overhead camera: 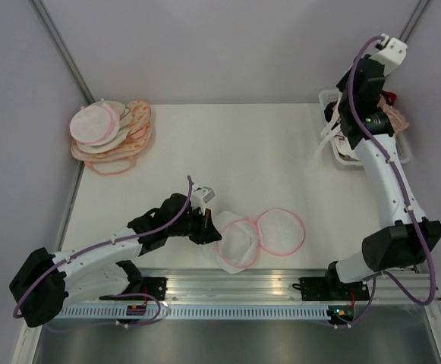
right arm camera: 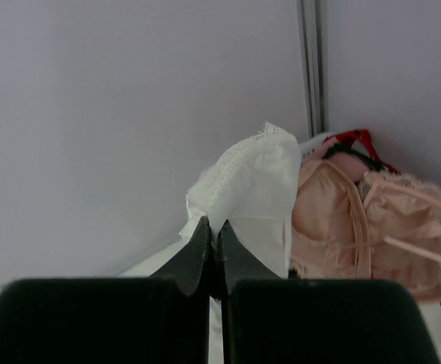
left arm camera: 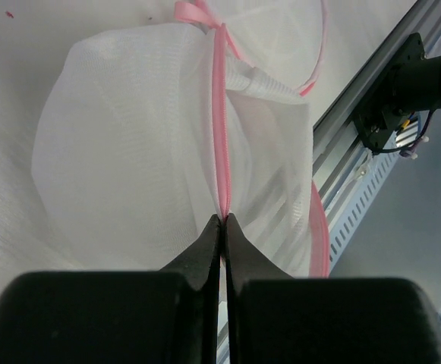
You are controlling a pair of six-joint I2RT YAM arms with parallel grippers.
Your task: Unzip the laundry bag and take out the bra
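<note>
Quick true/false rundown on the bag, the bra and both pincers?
1. The left pincer is shut on the laundry bag at its pink rim. True.
2. The laundry bag is zipped closed. False: its two halves lie spread open.
3. The bra is inside the bag. False: it hangs from the right pincer, over the white basket.
4. The right pincer is open. False: it is shut.
5. A pile of pouches sits at the table's far left corner. True.

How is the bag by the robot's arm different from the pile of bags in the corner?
The bag lies spread in two round halves near the front; the pile is stacked in the far left corner. The left gripper pinches the bag's pink rim; nothing touches the pile. Both are round white mesh with coloured rims.
</note>
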